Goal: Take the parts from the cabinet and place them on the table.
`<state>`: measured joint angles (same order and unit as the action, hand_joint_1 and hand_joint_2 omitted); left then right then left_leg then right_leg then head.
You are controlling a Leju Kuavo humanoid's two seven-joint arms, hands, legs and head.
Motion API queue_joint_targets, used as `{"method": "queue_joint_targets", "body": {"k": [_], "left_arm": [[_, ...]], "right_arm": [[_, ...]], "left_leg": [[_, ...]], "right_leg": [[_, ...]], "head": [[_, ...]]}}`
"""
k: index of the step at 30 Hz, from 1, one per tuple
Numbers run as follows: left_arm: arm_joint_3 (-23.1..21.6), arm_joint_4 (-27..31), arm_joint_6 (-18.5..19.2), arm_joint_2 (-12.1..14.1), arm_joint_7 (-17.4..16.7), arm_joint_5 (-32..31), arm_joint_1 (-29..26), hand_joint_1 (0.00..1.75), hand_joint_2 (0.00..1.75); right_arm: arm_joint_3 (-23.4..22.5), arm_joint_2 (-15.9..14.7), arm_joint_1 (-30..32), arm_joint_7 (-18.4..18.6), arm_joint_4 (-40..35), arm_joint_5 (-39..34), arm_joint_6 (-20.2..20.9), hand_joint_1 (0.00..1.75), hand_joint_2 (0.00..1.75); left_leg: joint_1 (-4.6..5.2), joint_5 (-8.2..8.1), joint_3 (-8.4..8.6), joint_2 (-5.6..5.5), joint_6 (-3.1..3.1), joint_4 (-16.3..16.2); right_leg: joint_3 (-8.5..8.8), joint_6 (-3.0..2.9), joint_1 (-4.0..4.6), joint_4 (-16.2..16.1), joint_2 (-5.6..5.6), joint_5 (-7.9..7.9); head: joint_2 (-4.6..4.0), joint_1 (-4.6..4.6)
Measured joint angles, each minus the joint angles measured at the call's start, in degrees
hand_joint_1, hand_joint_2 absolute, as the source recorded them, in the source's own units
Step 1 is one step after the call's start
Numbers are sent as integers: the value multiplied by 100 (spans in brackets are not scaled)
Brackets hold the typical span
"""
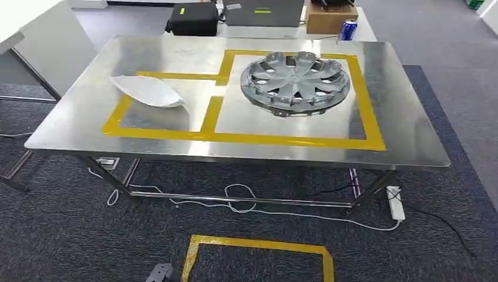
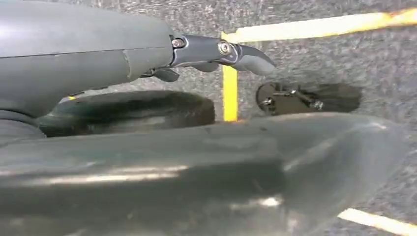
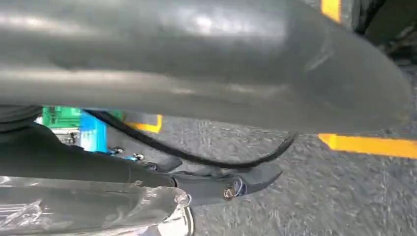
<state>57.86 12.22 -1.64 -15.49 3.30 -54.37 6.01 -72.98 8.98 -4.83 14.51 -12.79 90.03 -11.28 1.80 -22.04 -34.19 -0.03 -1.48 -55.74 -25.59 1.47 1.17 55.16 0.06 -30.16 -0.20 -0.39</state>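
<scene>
A silver hubcap (image 1: 295, 82) lies in the larger yellow-taped field on the right of the steel table (image 1: 405, 147). A white curved shell part (image 1: 150, 91) rests in the smaller taped field to its left. My left hand (image 2: 147, 59) hangs over grey carpet; its fingers (image 2: 231, 50) are stretched out with nothing between them and the thumb (image 2: 246, 167). My right hand (image 3: 196, 73) also hangs over the carpet, fingers (image 3: 231, 186) straight and holding nothing. A piece of clear glossy plastic (image 3: 88, 206) shows beside those fingers; I cannot tell what it is.
A yellow tape square (image 1: 258, 247) marks the carpet in front of the table. Cables and a white power strip (image 1: 397, 202) lie under the table. Behind it sit a black case (image 1: 192, 19), a cardboard box (image 1: 332, 17) and a blue can (image 1: 348, 29). Another table (image 1: 35, 35) stands at the left.
</scene>
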Motion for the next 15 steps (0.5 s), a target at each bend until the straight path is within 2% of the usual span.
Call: {"method": "queue_joint_targets", "body": {"k": [2, 3, 4, 5, 6, 7, 8, 9, 10, 11, 12, 13, 14, 15], "left_arm": [[-136, 0, 75, -2, -127, -143, 18, 0, 0], [-147, 0, 125, 2, -239, 59, 30, 0, 0], [-66, -2, 180, -7, -295, 398, 34, 0, 0], [76, 0, 263, -2, -194, 772, 44, 0, 0], [254, 0, 365, 28, 86, 987, 31, 0, 0], [323, 0, 405, 35, 293, 915, 14, 0, 0], [325, 0, 376, 35, 361, 834, 16, 0, 0], [325, 0, 343, 39, 358, 724, 28, 0, 0], [325, 0, 330, 43, 323, 617, 32, 0, 0], [316, 0, 310, 50, 262, 514, 34, 0, 0], [286, 0, 238, 52, 139, 388, 42, 0, 0], [229, 0, 160, 44, 20, 269, 58, 0, 0], [181, 0, 114, 43, -46, 171, 71, 0, 0], [133, 0, 74, 37, -138, 60, 86, 0, 0]], "right_arm": [[59, 53, 6, 149, 13, 0, 125, 0, 0], [116, 103, 6, 186, 48, 0, 199, 0, 0], [202, 114, 3, 197, 48, -2, 223, 0, 0], [285, 140, 2, 197, 48, -44, 194, 0, 0], [310, 170, 3, 228, 48, -176, 21, 0, 0], [319, 210, 1, 273, 48, -243, -165, 0, 0], [341, 234, 1, 317, 50, -236, -328, 0, 0], [381, 243, 3, 324, 50, -236, -402, 0, 175], [405, 251, 3, 291, 53, -273, -435, 0, 175], [413, 249, -3, 197, 53, -335, -459, 0, 175], [413, 249, -12, 0, 53, -429, -479, 0, 175], [415, 249, -22, -202, 50, -489, -496, 0, 175], [415, 249, -22, -332, 50, -505, -514, 0, 175], [415, 249, -28, -409, 50, -496, -544, 0, 175]], "left_leg": [[-25, 99, -30, -2, 71, 16], [-32, 40, -59, -10, 107, -17], [-36, -223, -132, -10, 173, -140], [-62, -586, -225, -11, 227, -438], [-72, -961, -349, -13, 277, -904], [-81, -1187, -457, -12, 309, -1323], [-97, -1249, -509, -11, 332, -1643], [-115, -1108, -461, -10, 351, -1732], [-132, -891, -318, -8, 366, -1628], [-151, -656, -69, -7, 378, -1336], [-176, -542, 271, -5, 395, -895], [-211, -634, 666, -2, 416, -399], [-209, -731, 943, -14, 368, 68], [-187, -818, 928, -15, 263, 146]], "right_leg": [[-51, -74, 14, -7, -9, 100], [-92, -100, -33, -30, -38, 177], [-163, -137, -32, -30, -41, 233], [-238, -176, -36, -30, -40, 297], [-327, -172, -39, -28, -38, 371], [-374, -167, -42, -25, -42, 437], [-480, -154, -45, -18, -54, 509], [-585, -133, -49, -5, -65, 582], [-686, -116, -56, 16, -77, 645], [-793, -95, -69, 47, -78, 704], [-886, -73, -78, 84, -74, 757], [-946, -36, -68, 126, -65, 800], [-1013, -14, -49, 198, -61, 822], [-1058, 21, -50, 218, -65, 894]], "head": [[0, 11], [-2, 50], [-2, 37], [-2, -5], [-2, -4], [-2, -19], [-2, -37], [-2, -33], [-2, -35], [-2, -37], [-2, -37], [0, -50], [-2, -57], [0, -55]]}}
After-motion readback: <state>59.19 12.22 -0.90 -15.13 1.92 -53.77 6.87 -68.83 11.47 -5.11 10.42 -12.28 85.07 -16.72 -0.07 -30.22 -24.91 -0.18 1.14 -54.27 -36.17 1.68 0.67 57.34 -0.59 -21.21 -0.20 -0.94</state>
